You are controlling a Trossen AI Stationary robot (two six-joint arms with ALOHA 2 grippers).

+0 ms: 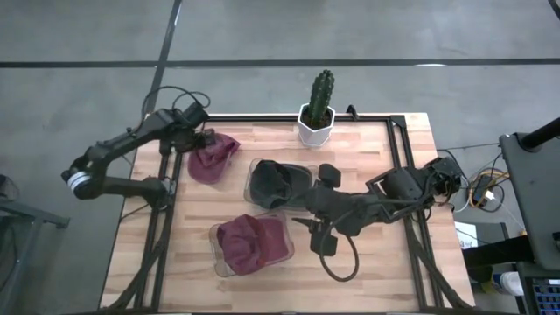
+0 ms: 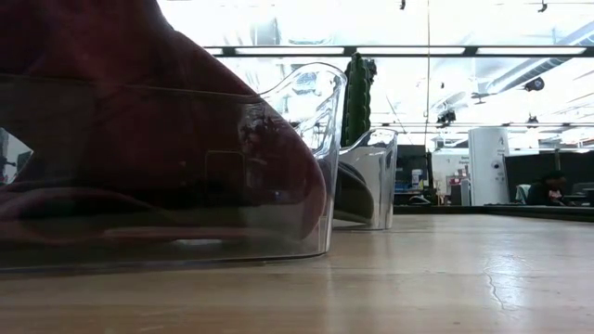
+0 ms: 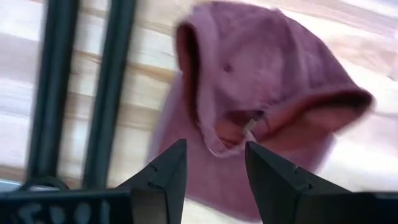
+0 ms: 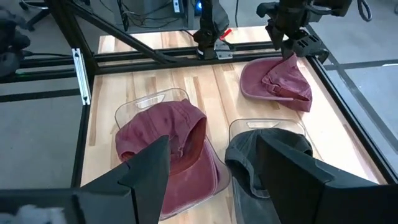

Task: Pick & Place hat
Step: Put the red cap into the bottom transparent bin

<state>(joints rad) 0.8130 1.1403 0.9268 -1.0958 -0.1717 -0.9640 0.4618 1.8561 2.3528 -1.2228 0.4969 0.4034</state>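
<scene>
No legible writing; L end effector (image 3: 214, 165) released over maroon hat (image 3: 261, 93); R end effector (image 4: 214, 162) released

The high view looks straight down on the whole tabletop (image 1: 367, 166), while the low view sits at board height, pressed close against a clear bin (image 2: 278, 158) and facing the room behind. The left wrist view hangs very near a maroon hat (image 3: 261, 93); the right wrist view looks across from farther off and shares that hat (image 4: 277, 84) and both bins with the high view.

Wooden table (image 1: 376, 254) bears hat (image 1: 213, 157), bins (image 1: 262, 179), cactus pot (image 1: 316, 125).
</scene>
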